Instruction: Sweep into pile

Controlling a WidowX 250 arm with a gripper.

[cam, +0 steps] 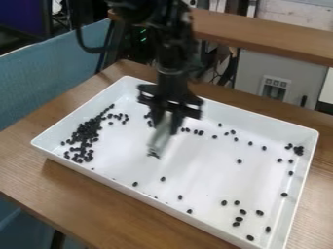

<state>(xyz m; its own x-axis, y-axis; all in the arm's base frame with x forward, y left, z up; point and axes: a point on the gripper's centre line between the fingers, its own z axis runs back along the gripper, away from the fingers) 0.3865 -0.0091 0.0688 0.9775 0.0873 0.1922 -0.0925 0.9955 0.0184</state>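
The black gripper [168, 115] hangs over the upper middle of the white tray [303, 170], shut on a pale grey sweeping tool [159, 140]. The tool slants down to the left, its lower end close to the tray floor, with a few dark bits at its tip. A dense cluster of black beans [84, 135] lies along the left side of the tray. More beans are scattered across the middle and right, with a small clump [298, 150] near the right wall. The gripper and tool partly hide the floor behind them.
The tray stands on a brown wooden table [71, 194], its raised walls all around the beans. A blue fabric panel [46, 73] borders the table at left. A wooden shelf [260, 34] crosses behind, above a grey cabinet [286, 68].
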